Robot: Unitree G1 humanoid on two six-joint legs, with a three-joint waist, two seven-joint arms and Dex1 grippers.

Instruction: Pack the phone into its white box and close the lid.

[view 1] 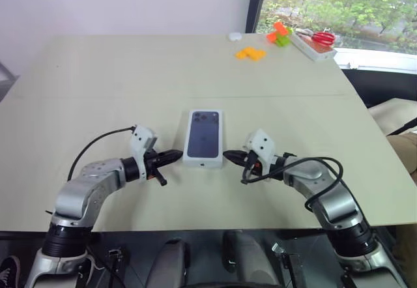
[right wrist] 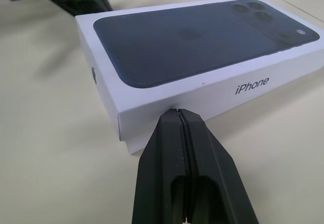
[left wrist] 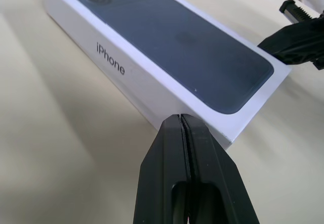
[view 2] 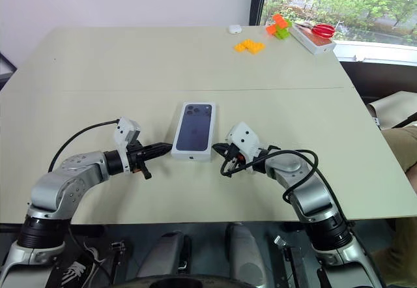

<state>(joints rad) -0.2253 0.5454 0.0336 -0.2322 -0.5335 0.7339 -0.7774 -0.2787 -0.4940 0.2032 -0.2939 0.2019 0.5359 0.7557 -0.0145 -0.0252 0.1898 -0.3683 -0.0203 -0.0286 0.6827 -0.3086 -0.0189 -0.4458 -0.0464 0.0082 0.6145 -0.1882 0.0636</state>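
Note:
The lid (view 1: 203, 137), white with a dark-blue phone picture on top, sits closed over the white box in the middle of the table. A thin strip of the box (right wrist: 132, 147) shows under the lid's near corner. The phone is hidden. My left gripper (view 1: 177, 155) is shut, its tip at the box's near left corner, close to the lid's side wall (left wrist: 152, 89). On the other side my right gripper (view 1: 228, 154) is shut too, pointing at the near right corner (right wrist: 121, 125). Nothing is held in either one.
Orange blocks (view 1: 250, 53) lie at the far right of the table (view 1: 98, 92), with a green and orange piece (view 1: 280, 36) and a white case carrying red scissors (view 1: 316, 42) behind them. A small white object (view 1: 234, 36) rests near the far edge.

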